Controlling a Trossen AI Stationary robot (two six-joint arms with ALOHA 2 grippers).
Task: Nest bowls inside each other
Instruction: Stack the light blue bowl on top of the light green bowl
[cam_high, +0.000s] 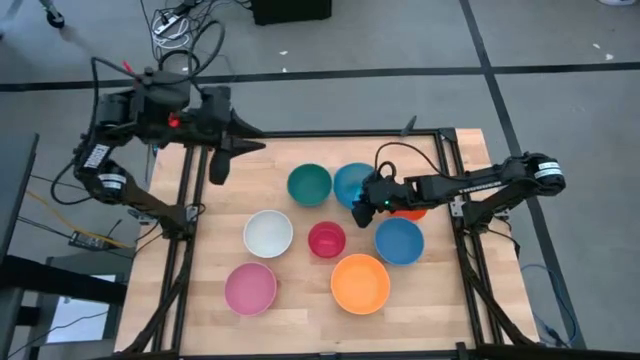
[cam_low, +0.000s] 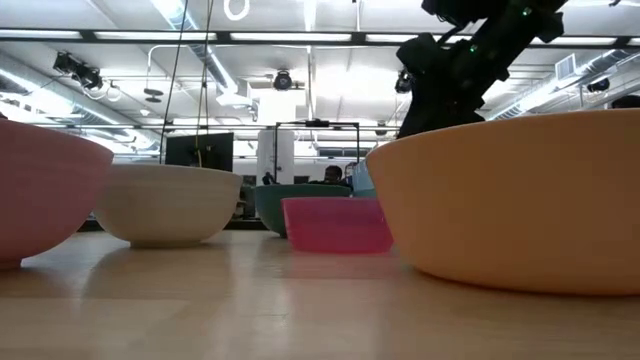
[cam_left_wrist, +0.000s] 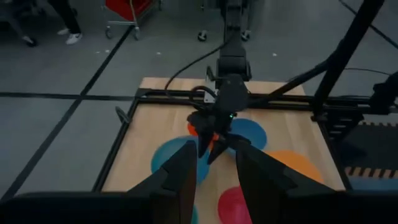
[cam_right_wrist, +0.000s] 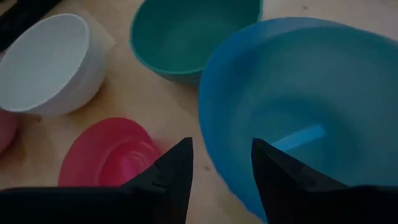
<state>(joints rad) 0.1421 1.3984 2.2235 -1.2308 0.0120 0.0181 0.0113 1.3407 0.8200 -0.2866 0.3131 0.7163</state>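
Several bowls stand upright on the wooden table (cam_high: 300, 320): teal (cam_high: 309, 185), light blue (cam_high: 350, 182), white (cam_high: 268, 233), red (cam_high: 326, 240), blue (cam_high: 399, 240), pink (cam_high: 250, 288), a large orange one (cam_high: 360, 283) and a small orange one (cam_high: 410, 211) half hidden under my right arm. My right gripper (cam_right_wrist: 221, 165) is open just over the light blue bowl (cam_right_wrist: 298, 112). One finger stands outside the bowl's rim (cam_right_wrist: 208, 134) and one over its hollow, and no touch shows. My left gripper (cam_high: 222, 162) is open and raised over the table's far left corner, holding nothing.
A black metal frame (cam_high: 455, 150) runs around the table's edges. My right arm (cam_high: 470, 185) reaches in from the right edge above the small orange bowl. Bare wood lies along the near edge and at the far left. In the low view, the large orange bowl (cam_low: 520, 200) fills the right foreground.
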